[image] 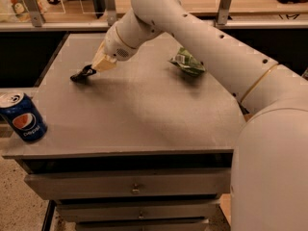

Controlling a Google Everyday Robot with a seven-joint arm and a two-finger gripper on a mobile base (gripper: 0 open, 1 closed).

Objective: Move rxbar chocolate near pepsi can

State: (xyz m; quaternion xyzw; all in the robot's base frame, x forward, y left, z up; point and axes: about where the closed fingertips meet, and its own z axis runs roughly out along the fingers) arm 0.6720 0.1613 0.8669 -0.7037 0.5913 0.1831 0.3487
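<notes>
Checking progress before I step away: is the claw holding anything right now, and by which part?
Yes. The claw sits at the right end of the rxbar chocolate, on the far left of the table, and grips it there.

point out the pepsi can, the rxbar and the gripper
pepsi can (25, 121): camera view, the logo on its blue side
rxbar chocolate (77, 76): camera view, left end of its black wrapper
gripper (88, 71): camera view, its dark tip at the rxbar chocolate
</notes>
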